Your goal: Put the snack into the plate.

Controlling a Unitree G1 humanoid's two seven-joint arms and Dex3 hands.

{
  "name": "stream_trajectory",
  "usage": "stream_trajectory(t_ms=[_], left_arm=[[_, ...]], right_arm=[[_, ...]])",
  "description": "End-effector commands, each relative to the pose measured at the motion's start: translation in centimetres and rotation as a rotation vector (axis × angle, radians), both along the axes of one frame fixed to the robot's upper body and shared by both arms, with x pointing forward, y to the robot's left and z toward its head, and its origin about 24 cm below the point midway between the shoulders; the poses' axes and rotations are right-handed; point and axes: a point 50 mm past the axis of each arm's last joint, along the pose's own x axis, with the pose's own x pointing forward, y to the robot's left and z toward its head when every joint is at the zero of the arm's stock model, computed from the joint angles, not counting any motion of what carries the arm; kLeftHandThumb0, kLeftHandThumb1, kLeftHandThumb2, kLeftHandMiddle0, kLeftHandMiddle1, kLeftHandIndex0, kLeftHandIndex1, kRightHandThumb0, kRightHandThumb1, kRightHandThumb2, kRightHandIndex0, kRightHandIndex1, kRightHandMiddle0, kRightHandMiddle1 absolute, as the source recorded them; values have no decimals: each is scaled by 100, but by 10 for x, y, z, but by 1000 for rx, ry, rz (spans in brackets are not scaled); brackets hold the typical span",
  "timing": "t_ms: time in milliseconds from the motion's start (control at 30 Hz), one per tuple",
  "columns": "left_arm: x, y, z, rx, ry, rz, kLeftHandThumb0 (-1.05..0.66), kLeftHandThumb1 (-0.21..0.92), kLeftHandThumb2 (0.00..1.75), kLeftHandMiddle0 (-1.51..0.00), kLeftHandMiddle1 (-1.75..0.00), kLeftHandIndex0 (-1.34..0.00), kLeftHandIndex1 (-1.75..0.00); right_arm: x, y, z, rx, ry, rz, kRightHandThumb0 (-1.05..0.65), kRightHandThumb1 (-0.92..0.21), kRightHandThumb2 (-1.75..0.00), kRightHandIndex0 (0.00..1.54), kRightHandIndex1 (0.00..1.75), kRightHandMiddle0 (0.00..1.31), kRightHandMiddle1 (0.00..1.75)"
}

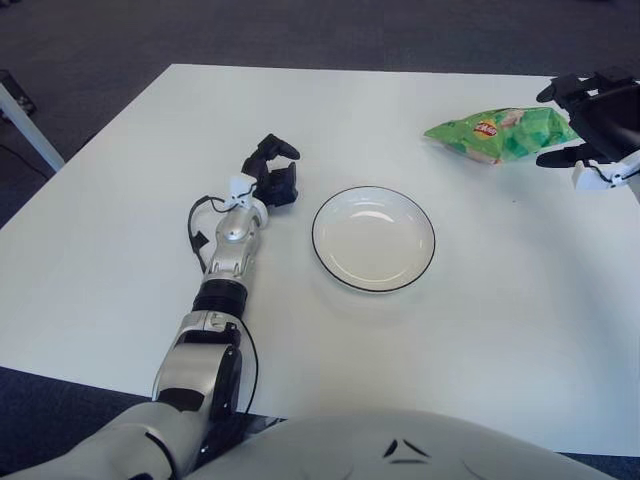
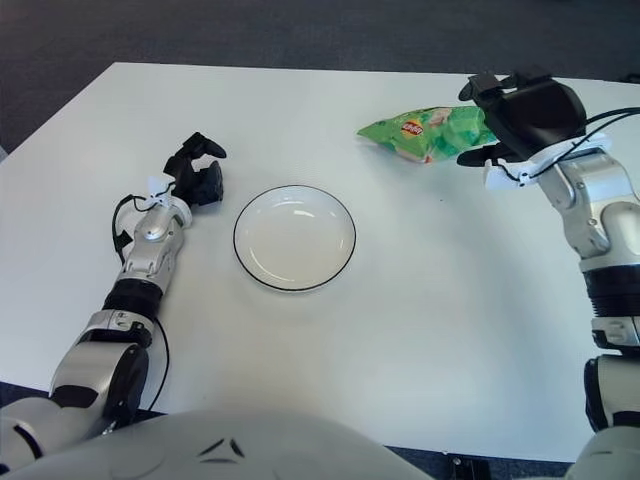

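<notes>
Here my right hand [image 2: 500,118] sits at the far right of the white table [image 1: 120,250], right at the near end of the green snack bag [image 2: 425,133]. The bag lies flat on the tabletop, its length running leftward away from my palm, with the red logo facing up. One of my dark fingers [image 2: 487,85] reaches over the bag's right end from the far side, and another shows just on the near side of it, so the end of the bag sits between them. My fingers are spread, not clamped; from these views I cannot be sure whether any of them touches the wrapper, though they look very close to it.

The plate [image 1: 330,262], white with a thin dark rim, stands in the middle of the table, well apart from the bag, nearer to me and off to its left. Nothing lies in it.

My left hand [image 1: 272,175] shows just beside the plate's left edge, forearm stretched out along the table, its fingers loosely curled around nothing.
</notes>
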Motion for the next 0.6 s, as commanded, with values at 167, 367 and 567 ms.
stream_trajectory(t_ms=[167,367,567], left_arm=[[-16,6,-33,-15,105,17,-43,48,112,-123,-175,-49,-175],[-17,6,-33,-20,106,18,-43,48,111,-123,-175,-49,-175],[-17,6,-33,-21,106,20,-43,49,111,-123,-175,-48,-175]], right_arm=[[14,2,4,-25,45,-53,-96,-92,-41,10,16,0,78],[21,5,2,-15,87,-69,-96,-92,-42,7,11,0,68],[30,10,-2,-12,119,-76,-94,-92,-43,6,8,0,61]])
